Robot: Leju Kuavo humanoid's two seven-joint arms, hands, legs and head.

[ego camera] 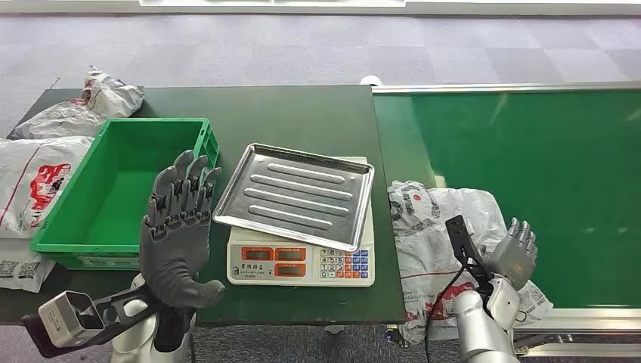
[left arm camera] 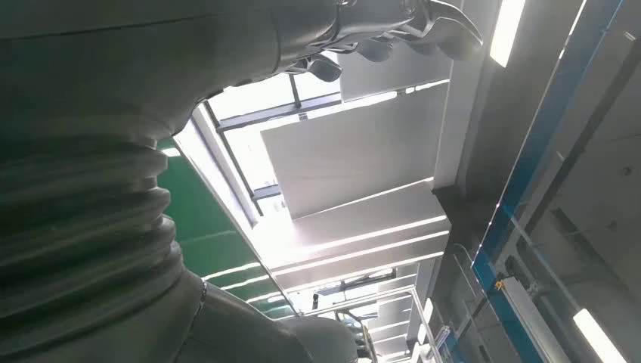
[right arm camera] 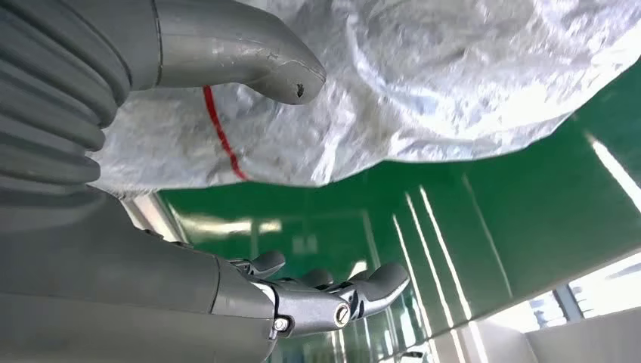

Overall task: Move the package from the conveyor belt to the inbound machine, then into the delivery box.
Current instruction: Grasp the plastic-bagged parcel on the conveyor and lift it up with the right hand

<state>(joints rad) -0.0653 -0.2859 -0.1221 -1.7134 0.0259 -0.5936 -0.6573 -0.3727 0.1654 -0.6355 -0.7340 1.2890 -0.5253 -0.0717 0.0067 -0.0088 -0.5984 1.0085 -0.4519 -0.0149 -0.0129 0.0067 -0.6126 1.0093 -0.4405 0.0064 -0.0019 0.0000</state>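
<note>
Starting from zero on both legs as far as we can tell: the package (ego camera: 435,227), a crumpled white poly bag with red print, lies on the near-left corner of the green conveyor belt (ego camera: 529,166), partly hanging over the belt's near edge. Our right hand (ego camera: 514,253) is at the package's right side, fingers apart and holding nothing; in the right wrist view the thumb sits just beside the bag (right arm camera: 453,83) with the fingers (right arm camera: 363,291) spread out over the belt (right arm camera: 453,227), so we read it as wide and in approach, no grasp yet. Whether the palm already touches the bag we cannot tell. Our left hand (ego camera: 178,227) is raised upright in front of the green crate (ego camera: 75,242), fingers extended and slightly apart, carrying nothing. The inbound machine, which we take to be the scale (ego camera: 302,265) with the steel tray (ego camera: 298,195) on top, stands between crate and belt; the tray is bare and sits tilted. The green crate looks like the delivery box and has nothing visible inside. Other white bags (ego camera: 45,174) are piled left of the crate, not ours to move. Remaining: grasp, lift to tray, then transfer into the crate. Bag is limp, so we expect sag and slip on pickup.
</note>
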